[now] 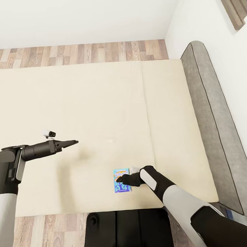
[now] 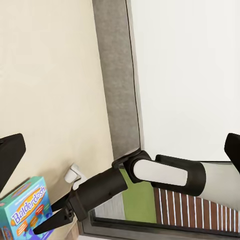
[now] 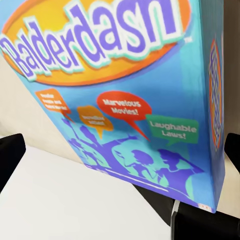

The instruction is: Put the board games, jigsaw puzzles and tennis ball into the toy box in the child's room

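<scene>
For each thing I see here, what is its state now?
Blue board game: lying flat on the bed, near its front edge.
Bed: beige mattress, bare apart from the game.
Right gripper: at the game, over its edge; open, fingers spread in the right wrist view.
Left gripper: above the mattress, holding nothing; open in the left wrist view.

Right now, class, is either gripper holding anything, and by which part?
Nothing is held. The left gripper hangs free above the bed; the right gripper sits open over the blue board game, not yet gripping it.
</scene>
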Controlling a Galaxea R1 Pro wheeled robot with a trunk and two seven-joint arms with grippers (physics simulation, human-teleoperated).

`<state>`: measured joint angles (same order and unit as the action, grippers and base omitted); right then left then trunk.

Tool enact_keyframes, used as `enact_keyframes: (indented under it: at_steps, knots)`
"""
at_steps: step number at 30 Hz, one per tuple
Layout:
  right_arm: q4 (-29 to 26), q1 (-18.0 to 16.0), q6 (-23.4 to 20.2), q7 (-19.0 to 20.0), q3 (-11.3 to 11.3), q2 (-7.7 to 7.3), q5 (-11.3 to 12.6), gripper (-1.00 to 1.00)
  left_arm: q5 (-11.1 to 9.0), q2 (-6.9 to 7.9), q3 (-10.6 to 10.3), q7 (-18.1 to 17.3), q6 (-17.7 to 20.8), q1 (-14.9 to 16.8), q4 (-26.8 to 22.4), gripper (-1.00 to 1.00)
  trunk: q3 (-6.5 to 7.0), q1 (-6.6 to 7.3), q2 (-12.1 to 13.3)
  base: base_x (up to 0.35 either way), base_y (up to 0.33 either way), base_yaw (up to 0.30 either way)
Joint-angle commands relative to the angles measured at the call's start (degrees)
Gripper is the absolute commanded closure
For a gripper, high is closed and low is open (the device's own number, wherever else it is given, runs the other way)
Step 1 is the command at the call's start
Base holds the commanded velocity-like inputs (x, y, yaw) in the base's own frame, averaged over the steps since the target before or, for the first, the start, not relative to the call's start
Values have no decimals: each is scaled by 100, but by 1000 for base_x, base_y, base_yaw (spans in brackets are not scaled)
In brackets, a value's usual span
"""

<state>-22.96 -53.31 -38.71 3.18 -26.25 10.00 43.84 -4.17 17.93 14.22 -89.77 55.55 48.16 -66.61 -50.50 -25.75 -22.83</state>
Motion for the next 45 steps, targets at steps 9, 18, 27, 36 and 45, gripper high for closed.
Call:
enact_keyframes:
  at_steps: [9, 18, 27, 36, 45]
  knots:
    - [2, -4, -13, 32, -31, 0, -42, -100, 4, 9, 2, -23, 61, 1, -1, -100, -6, -3, -9, 0, 52, 0]
    - [2, -4, -5, 30, -38, 0, -42, -100, 4, 17, 2, -23, 61, 1, -1, -100, -6, -3, -9, 0, 4, 0]
    - [2, -4, -5, 31, -42, 0, -42, -100, 4, 18, 2, -23, 61, 1, -1, -100, -6, -3, -9, 0, 0, 0]
    - [2, -4, -5, 33, -47, 0, -42, -100, 4, 18, 2, -23, 61, 1, -1, -100, -6, -3, -9, 14, 0, 0]
    - [2, -4, -5, 31, -47, 0, -42, -100, 1, 19, 6, -23, 61, 1, -1, -100, -6, -3, -9, 4, 0, 0]
